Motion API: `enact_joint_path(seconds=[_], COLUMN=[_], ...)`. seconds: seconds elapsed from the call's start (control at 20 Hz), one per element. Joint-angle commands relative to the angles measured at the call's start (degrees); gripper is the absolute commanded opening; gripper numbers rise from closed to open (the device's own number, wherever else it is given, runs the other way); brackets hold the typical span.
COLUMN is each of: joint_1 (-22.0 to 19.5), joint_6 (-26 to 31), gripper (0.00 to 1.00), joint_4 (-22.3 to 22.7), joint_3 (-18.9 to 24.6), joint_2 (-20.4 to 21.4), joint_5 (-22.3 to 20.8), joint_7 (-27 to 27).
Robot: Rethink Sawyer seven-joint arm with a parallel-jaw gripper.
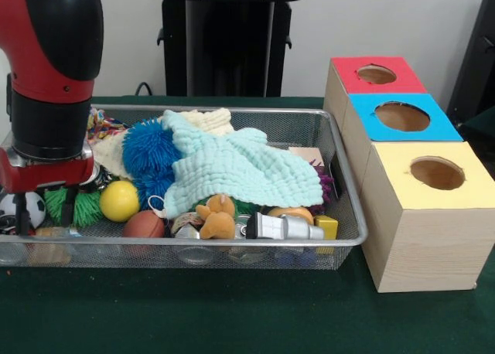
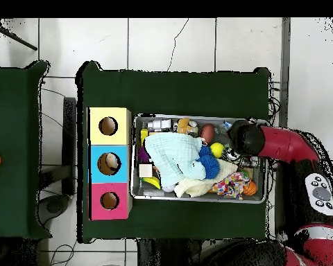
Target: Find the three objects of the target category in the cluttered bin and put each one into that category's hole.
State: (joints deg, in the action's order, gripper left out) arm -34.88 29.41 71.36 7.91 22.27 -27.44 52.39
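Your green tabletop [image 1: 232,323] fills the lower frame of the front view. On it, centre-left, sits the bin [image 1: 340,149], a wide wire-mesh basket heaped with clutter. Just right of it stand three wooden boxes in a row, each with a round hole on top: the yellow box [image 1: 421,215] nearest the lower right, the blue box [image 1: 398,118] behind it, the red box [image 1: 371,76] furthest up. A mint cloth [image 1: 232,165] drapes over the middle of the heap, touching a blue fuzzy ball [image 1: 147,149]. At left, your hand [image 1: 44,207] hangs inside the bin's left end, its two dark fingers [image 1: 68,205] spread apart and gripping nothing. A yellow ball [image 1: 119,201] lies just right of it.
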Motion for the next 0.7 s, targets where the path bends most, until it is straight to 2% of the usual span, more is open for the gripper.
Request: enact_joint_path(seconds=[0.05,0.35,0.7], joint_1=[0.2,0.6,1.5], joint_6=[3.4,-0.2,-0.2], gripper=[1.00,1.00,1.00], joint_4=[-4.1,-2.3,2.7], joint_3=[6.4,5.4,2.8], joint_2=[-4.4,-5.0,-0.8], joint_5=[1.2,0.6,0.6], joint_7=[0.7,4.0,6.9])
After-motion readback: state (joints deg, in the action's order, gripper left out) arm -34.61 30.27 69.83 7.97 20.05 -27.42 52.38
